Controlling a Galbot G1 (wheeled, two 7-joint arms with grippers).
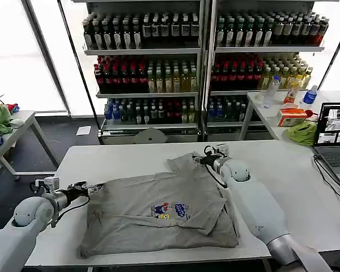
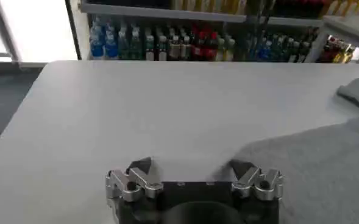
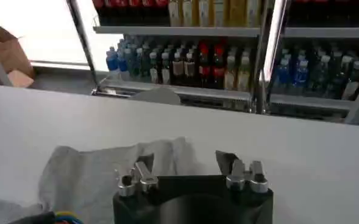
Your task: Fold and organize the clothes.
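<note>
Head view: your shirt (image 1: 158, 212) lies mid-tabletop (image 1: 102, 158), long axis slanting from the near-left edge toward the far-right sleeve. It's soft, light cloth, so pinch hems.

Left wrist view: left gripper (image 2: 194, 176) is spread beside the cloth's edge.

Right wrist view: right gripper (image 3: 188, 173) is spread over the sleeve (image 3: 100, 173).

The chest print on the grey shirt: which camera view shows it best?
The head view: the chest print lies face up in the middle of the grey shirt, seen whole. The right wrist view catches none of it; the colours at the picture's edge are wires. The left wrist view shows plain grey cloth.
</note>
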